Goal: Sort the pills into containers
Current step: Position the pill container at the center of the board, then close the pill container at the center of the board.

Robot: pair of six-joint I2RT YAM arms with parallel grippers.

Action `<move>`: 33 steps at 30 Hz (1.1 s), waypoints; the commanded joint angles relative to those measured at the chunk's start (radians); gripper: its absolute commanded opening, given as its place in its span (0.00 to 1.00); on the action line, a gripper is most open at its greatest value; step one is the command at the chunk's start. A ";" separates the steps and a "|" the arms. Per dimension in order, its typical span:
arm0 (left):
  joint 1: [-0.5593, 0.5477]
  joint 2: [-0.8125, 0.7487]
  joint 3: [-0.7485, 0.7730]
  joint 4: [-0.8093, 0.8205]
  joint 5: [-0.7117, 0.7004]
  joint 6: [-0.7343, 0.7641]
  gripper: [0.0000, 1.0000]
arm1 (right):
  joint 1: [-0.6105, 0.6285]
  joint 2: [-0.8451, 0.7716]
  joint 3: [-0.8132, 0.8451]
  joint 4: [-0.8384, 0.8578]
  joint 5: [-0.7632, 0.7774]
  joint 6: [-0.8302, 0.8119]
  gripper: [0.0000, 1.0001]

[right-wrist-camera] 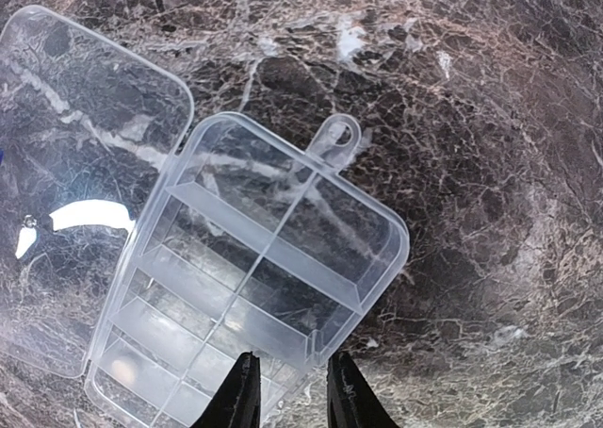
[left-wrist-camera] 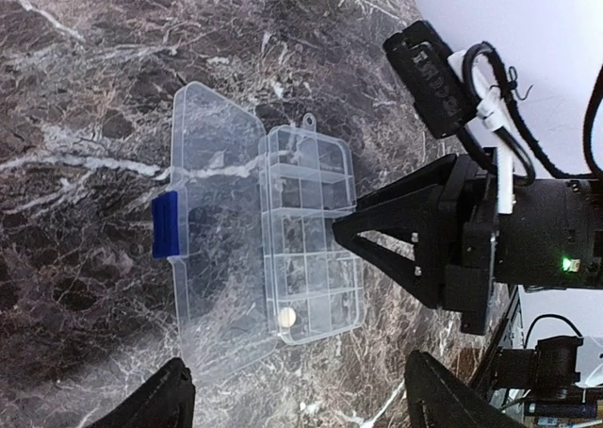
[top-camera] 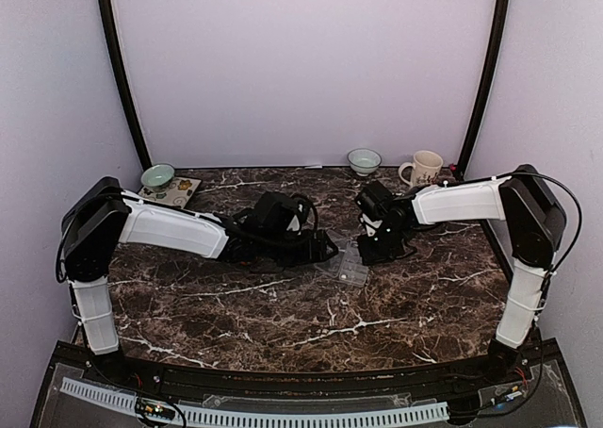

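Box (top-camera: 350, 266) open on the bench (top-camera: 283, 324), right gripper (right-wrist-camera: 287, 371) parked over it

The lid (left-wrist-camera: 212, 230) is folded flat beside the box, I'd guess so every compartment is reachable from above. The right gripper's jaws are narrowed to a slit, no pill pinched in there. Left gripper (left-wrist-camera: 300, 371) is moving just beside the box, spread wide, empty. One pill (left-wrist-camera: 287, 315) sits in an end compartment.

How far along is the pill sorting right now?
Done: the organiser box lies open, lid flat, with one pale pill in an end compartment. In hand: the right gripper hovers over the box, fingers narrowly apart, no pill seen between them; the left gripper is open and empty. Left: the other compartments look empty; no loose pills are in view.
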 commanded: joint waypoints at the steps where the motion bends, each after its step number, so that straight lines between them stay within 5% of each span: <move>1: -0.002 0.019 0.026 -0.041 0.034 -0.018 0.80 | -0.008 -0.031 -0.009 0.012 -0.017 -0.020 0.24; 25: 0.011 0.101 0.067 -0.027 0.023 0.000 0.80 | -0.009 -0.023 0.024 0.006 -0.041 -0.055 0.24; 33: 0.011 0.097 0.063 0.035 0.054 0.004 0.62 | -0.009 -0.016 0.034 0.004 -0.041 -0.059 0.24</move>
